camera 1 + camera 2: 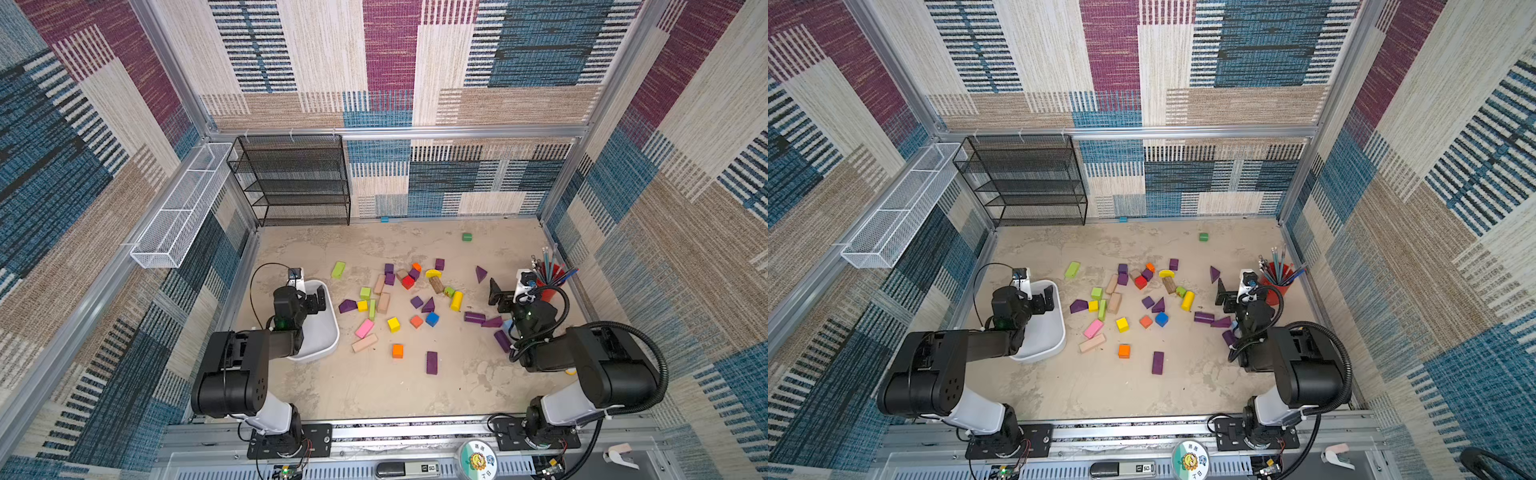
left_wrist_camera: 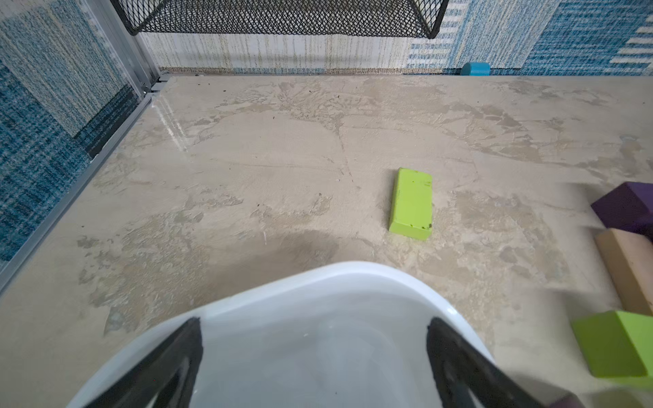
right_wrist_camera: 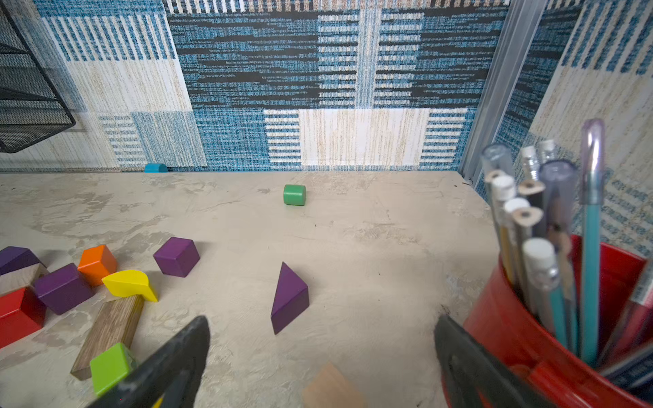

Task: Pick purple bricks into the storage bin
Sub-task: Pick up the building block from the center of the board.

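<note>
- L tool (image 2: 313, 321): jaws wide apart, gripping nothing; hangs over far end of storage bin (image 2: 335, 270). Finger bases cut off at edge of wrist view.
- R tool (image 3: 321, 319): jaws wide apart, gripping nothing; above bench (image 3: 371, 229), just beside red pen cup (image 3: 501, 339).
- storage bin: white tub on bench, left side. In both top views the left arm (image 1: 232, 374) covers its near-left part. Wrist view cuts off its near end, so inside only partly seen.
- purple bricks (image 1: 432, 362): all those visible lie on bench, outside bin. Most sit mid-bench among mixed-colour blocks, a few nearer R tool. Exact count hard to tell.
- purple wedge (image 3: 289, 300): stands alone ahead of R tool, apart from it.
- hidden purple oblong (image 1: 502, 340): partly under right arm (image 1: 615, 370); full shape not seen.
- cut-off purple brick (image 2: 627, 208): runs off edge of left wrist view, beside a tan block also cut off.
- blurred tan piece (image 3: 332, 388): at frame edge, right wrist view; shape can't tell.
- yellow item (image 1: 571, 371): mostly under right arm; too little shows to identify.
</note>
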### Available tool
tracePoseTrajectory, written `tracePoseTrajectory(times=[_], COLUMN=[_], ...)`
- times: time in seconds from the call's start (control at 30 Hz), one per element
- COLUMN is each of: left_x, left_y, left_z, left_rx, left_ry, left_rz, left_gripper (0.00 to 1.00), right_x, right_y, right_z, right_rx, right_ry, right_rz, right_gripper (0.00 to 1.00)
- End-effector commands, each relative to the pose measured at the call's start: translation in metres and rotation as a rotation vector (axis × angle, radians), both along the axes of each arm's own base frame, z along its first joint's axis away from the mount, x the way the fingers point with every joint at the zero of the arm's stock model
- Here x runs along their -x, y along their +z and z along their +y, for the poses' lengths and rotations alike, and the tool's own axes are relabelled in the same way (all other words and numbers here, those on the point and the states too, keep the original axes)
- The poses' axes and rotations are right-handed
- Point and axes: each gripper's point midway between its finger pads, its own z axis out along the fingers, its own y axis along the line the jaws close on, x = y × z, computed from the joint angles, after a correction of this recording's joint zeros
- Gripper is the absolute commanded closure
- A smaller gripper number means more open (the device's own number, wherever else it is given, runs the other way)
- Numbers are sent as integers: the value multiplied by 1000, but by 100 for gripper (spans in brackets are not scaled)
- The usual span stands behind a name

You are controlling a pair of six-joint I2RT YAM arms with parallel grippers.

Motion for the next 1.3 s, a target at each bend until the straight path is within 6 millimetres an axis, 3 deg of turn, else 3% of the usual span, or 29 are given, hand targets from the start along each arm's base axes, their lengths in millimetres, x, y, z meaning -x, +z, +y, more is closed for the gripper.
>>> tracePoseTrajectory(times=[0.0,1.27], left_x=[-3,-4], left_y=[9,6], left_z=[1,-2], left_rx=[-12,-17], left_ry=[-4,-7], left_rz=[-34,-16], left_gripper=[0,0], right_x=[-2,-4], right_y=[11,11], right_z=[1,1], right_rx=[5,3], right_ry=[8,8], right_rz=[-43,-40], right_gripper=[1,1])
